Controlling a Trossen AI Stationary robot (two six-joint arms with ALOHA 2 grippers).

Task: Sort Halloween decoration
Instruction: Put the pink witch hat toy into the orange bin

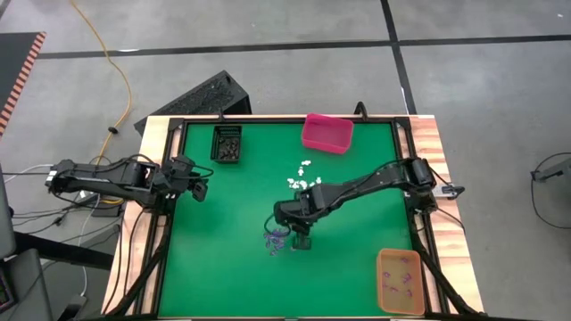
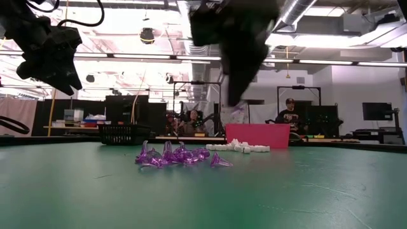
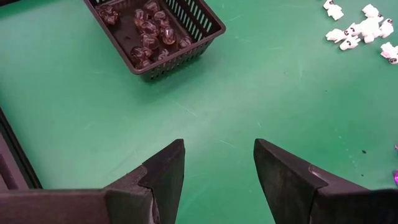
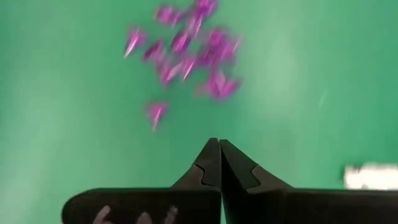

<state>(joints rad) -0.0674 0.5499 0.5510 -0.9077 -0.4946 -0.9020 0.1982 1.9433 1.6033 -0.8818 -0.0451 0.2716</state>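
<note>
- We see the green table [image 1: 223, 267] filling the wooden frame, and we place everything else against it.
- The right arm reaches from the table's right edge to its middle; the right gripper [image 1: 302, 239] hangs above the mat with its fingers [image 4: 211, 163] pressed fully together, and we see a purple trinket held at their tips.
- The left arm waits over the table's left edge; the left gripper [image 1: 198, 188] has its fingers [image 3: 163, 174] partly open and bare.
- The pink bin [image 1: 326, 132] sits at the table's far edge, right of centre.
- The orange bin [image 1: 400, 281] sits in the table's near right corner with a few purple pieces inside.
- The black bin [image 1: 227, 144] sits near the table's far left corner, holding dark trinkets [image 3: 149, 31].
- The purple trinkets [image 2: 181, 156] lie heaped at the table's middle, just beside the right gripper.
- The white trinkets [image 1: 303, 176] lie scattered between that heap and the pink bin.
</note>
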